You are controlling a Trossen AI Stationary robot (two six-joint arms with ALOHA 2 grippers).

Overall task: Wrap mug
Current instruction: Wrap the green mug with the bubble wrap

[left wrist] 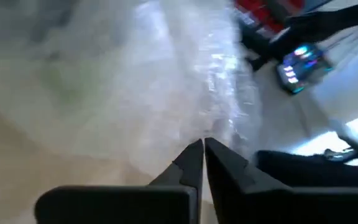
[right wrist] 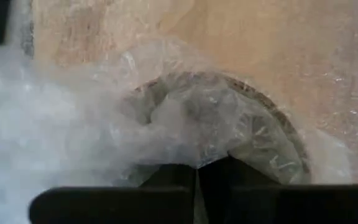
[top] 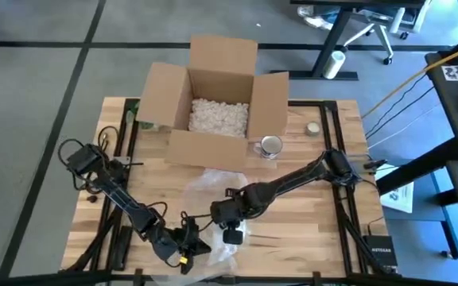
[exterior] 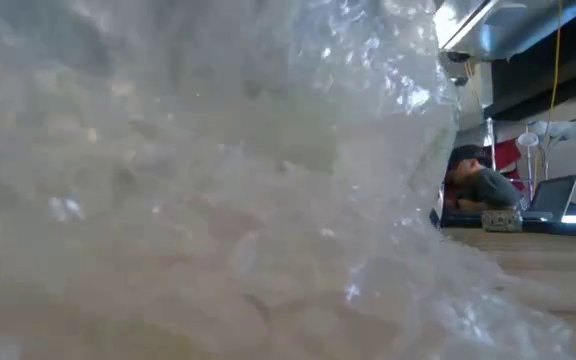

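Note:
A clear sheet of bubble wrap (top: 213,191) lies crumpled on the wooden table (top: 316,230), from its middle to the near edge, and fills the low view (exterior: 198,180). A shiny metal mug (top: 270,146) stands on the table by the cardboard box's front right corner, apart from both grippers. My left gripper (top: 188,248) is shut at the wrap's near edge. My right gripper (top: 233,229) is shut on the wrap just to its right. In the right wrist view a round, dark-rimmed thing (right wrist: 272,118) shows through the wrap; what it is I cannot tell. My left gripper holds nothing between its two shut fingertips, coming in low from the table's near left. The wrap lies slack beyond the tips, on the table. One layer or several, I cannot tell. My right gripper pinches a bunched fold of the bubble wrap (right wrist: 191,149) between its shut fingers, pointing down from above. The fold sits over the round thing under the wrap. The wrap is gathered and slack around the tips.
An open cardboard box (top: 217,103) holding white packing peanuts (top: 217,117) stands at the far middle of the table. A small round lid-like thing (top: 313,128) lies to the right of the mug. Bare wood lies at the near right.

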